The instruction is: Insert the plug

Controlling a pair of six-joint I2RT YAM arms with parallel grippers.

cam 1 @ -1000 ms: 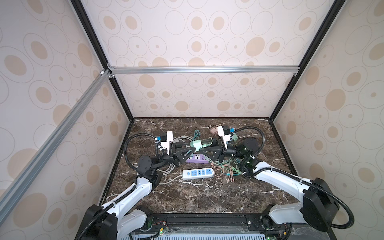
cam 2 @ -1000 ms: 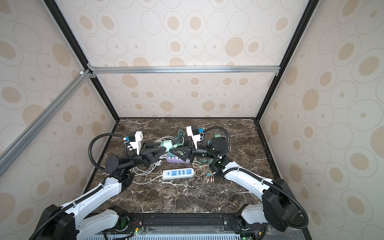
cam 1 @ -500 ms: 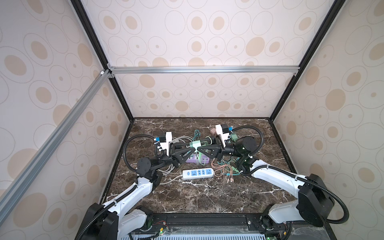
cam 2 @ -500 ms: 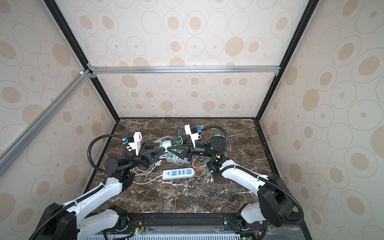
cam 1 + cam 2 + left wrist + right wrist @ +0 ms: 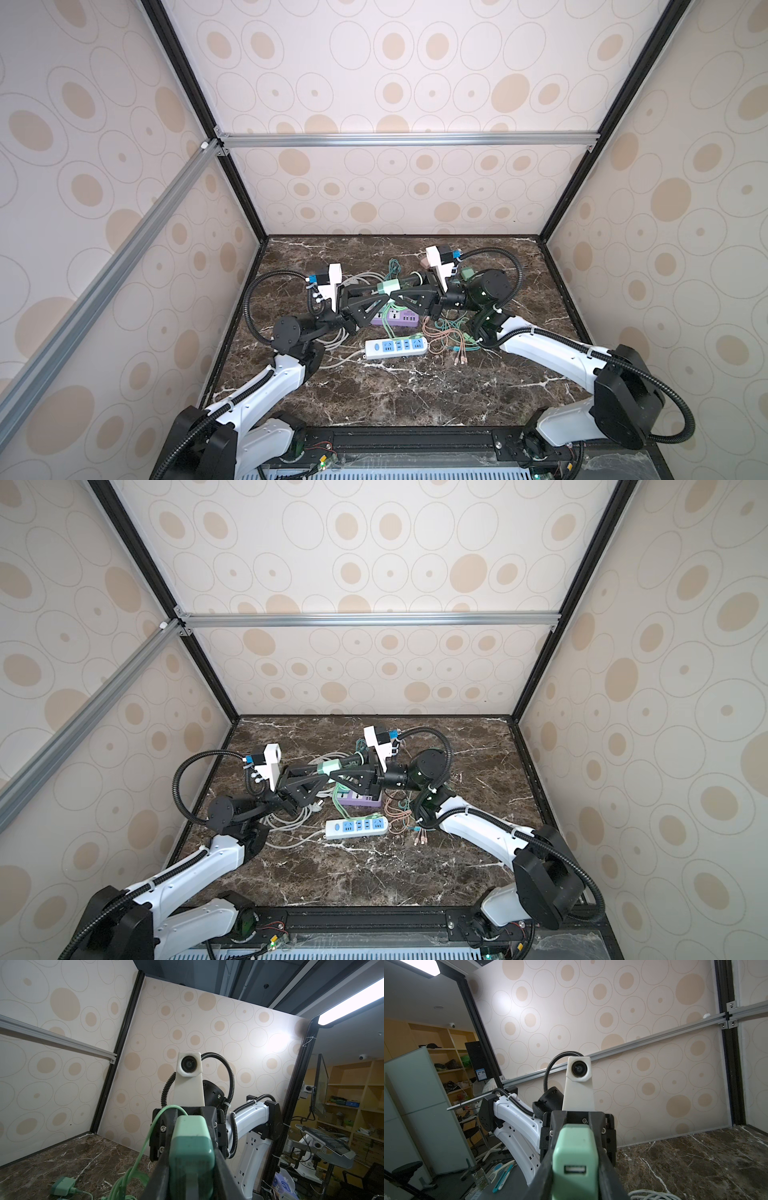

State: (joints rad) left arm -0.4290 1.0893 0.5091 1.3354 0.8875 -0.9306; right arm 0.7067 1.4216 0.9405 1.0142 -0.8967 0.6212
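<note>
1. The left hand (image 5: 380, 300) reaches in from the left, raised above the marble bench (image 5: 415, 399). Its dark fingers (image 5: 161, 1169) pinch the mint-green charger plug (image 5: 390, 286) from both sides.
2. The right hand (image 5: 401, 296) comes in from the opposite side and meets the left hand tip to tip. Its fingers (image 5: 605, 1169) are pressed onto the same plug.
3. In the right wrist view the plug's USB port (image 5: 575, 1169) faces that camera.
4. The plug hangs in the air between the two hands, clear of the bench. In both top views it shows just beyond the purple power strip (image 5: 399, 319) and touches neither strip.
5. The white power strip (image 5: 395, 347), with blue sockets, lies flat just in front of the purple one, nearer the robot's base.
6. A thin green cable (image 5: 143, 1153) loops down beside the held plug to the bench. Whether it joins the plug cannot be told.
7. A second green charger (image 5: 63, 1185) lies on the bench, well apart from the hands.
8. A grey-white cable coil (image 5: 332, 336) lies under the left arm.
9. Thin orange-pink cables (image 5: 440, 336) lie tangled just right of the white power strip.
</note>
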